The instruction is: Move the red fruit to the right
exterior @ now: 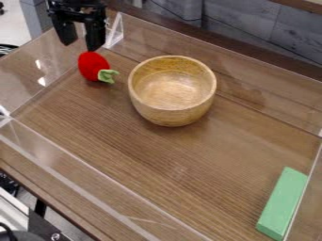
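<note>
The red fruit point(90, 65), a small strawberry-like toy with a green leafy top pointing right, lies on the wooden table point(164, 179) at the far left, just left of the wooden bowl. My black gripper point(77, 38) hangs pointing down just behind and slightly left of the fruit. Its two fingers stand apart with nothing between them, and a small gap separates them from the fruit.
A round wooden bowl point(172, 88) stands right of the fruit, empty inside. A flat light-green block point(284, 202) lies at the near right corner. Clear plastic walls point(38, 141) fence the table on the left and front.
</note>
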Controlling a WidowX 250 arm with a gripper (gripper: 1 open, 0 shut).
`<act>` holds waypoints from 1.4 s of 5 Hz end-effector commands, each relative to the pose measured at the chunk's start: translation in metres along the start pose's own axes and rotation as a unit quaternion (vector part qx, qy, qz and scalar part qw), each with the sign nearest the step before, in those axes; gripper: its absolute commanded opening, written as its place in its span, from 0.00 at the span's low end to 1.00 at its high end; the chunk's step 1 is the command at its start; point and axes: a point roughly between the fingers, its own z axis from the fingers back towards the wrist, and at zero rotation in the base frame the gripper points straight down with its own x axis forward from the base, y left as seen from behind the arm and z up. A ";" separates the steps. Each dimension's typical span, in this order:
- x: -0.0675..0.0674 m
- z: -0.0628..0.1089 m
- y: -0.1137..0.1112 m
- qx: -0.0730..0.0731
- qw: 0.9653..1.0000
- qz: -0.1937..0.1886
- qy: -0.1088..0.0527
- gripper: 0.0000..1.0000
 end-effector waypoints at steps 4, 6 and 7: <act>0.036 -0.013 0.001 0.002 1.000 -0.009 -0.019 1.00; 0.031 -0.027 0.030 0.000 1.000 -0.017 -0.018 1.00; 0.028 -0.037 0.040 -0.004 1.000 -0.015 -0.023 1.00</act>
